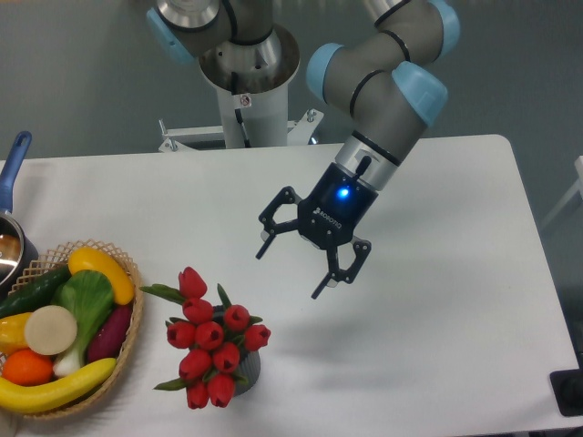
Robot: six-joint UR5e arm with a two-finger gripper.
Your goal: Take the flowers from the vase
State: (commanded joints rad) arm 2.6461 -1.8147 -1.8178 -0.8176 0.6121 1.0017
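The gripper [290, 270] hangs above the table [437, 300] with both fingers spread wide and nothing between them. Below it and to the left in the picture stand the flowers [211, 340]; they cover almost all of the vase [250, 369]. White letters on the gripper body spell ROBOTIQ

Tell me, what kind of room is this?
Probably a robot lab. A robot arm with open fingers hangs over a plain white table set with pretend things: red flowers and a basket of toy vegetables.
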